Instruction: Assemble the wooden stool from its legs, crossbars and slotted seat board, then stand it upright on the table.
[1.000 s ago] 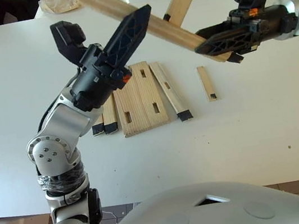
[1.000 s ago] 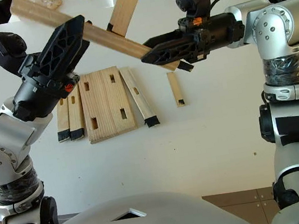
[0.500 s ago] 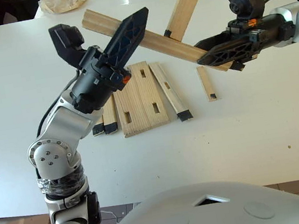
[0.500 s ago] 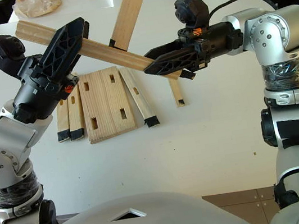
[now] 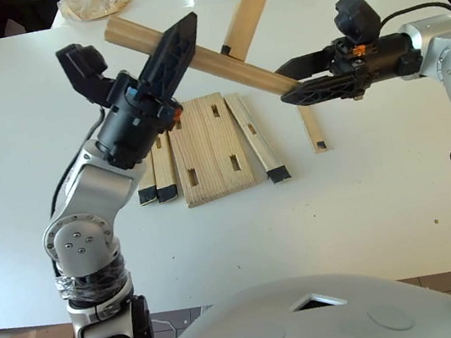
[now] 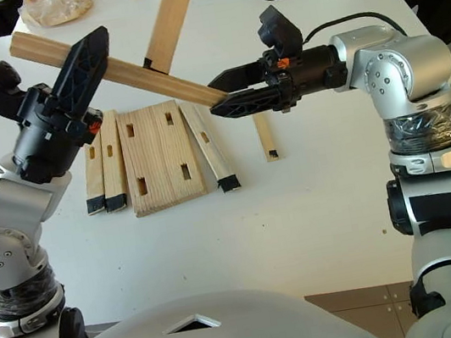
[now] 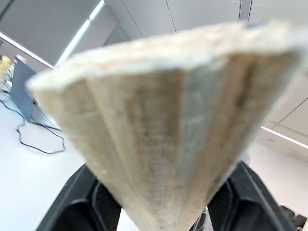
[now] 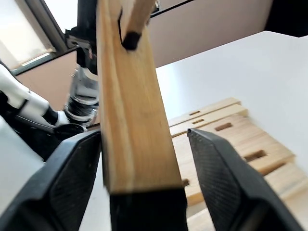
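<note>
While the slotted seat board (image 5: 210, 150) lies flat on the table (image 5: 366, 189), the left gripper (image 5: 167, 58) clamps one end of a long wooden leg (image 5: 226, 64) in the air above it, with the right gripper open around the other end.

left end effector (image 5: 177, 43) raised, clamped | right end effector (image 5: 287, 84) raised, open

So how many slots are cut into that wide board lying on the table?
4 in the seat board: two slots toward its far end, two toward its near end. None looks hidden.
</note>
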